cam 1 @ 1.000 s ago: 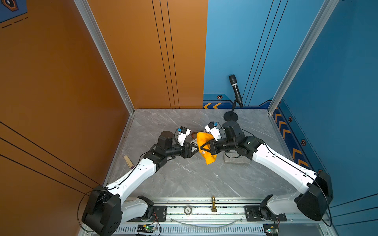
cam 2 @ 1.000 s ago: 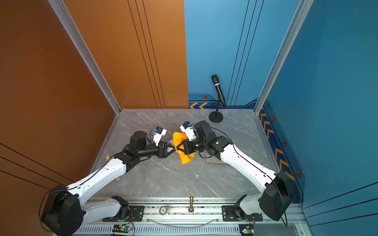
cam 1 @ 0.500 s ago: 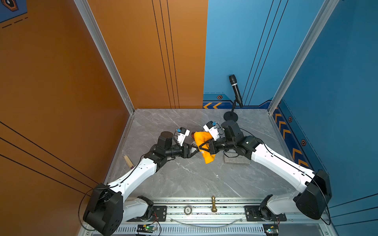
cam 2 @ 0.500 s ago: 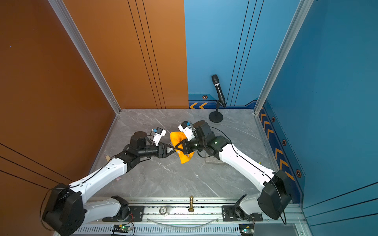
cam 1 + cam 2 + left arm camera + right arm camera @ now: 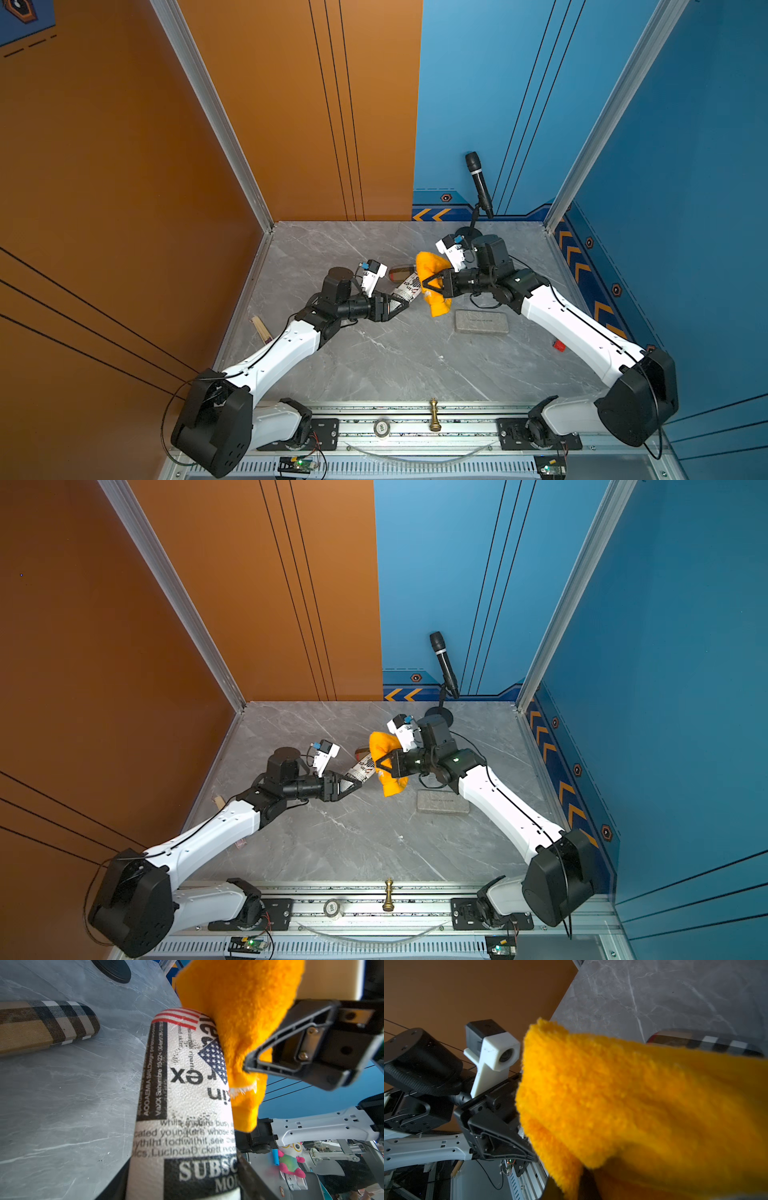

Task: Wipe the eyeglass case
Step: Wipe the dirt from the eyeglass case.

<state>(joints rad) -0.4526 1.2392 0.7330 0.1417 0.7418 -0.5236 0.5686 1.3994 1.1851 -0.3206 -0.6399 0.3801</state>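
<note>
Left tool grips one end of the newsprint-patterned eyeglass case; right tool pinches the orange cloth, pressed against the case.

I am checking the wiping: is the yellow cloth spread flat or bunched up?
Bunched up: the cloth hangs in thick folds from the shut right gripper, touching the printed case.

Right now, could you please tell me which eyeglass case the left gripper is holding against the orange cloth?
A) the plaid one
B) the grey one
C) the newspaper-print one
C: the left gripper is shut on the newspaper-print case, whose far end touches the orange cloth; the plaid case and the grey case lie apart on the table.
</note>
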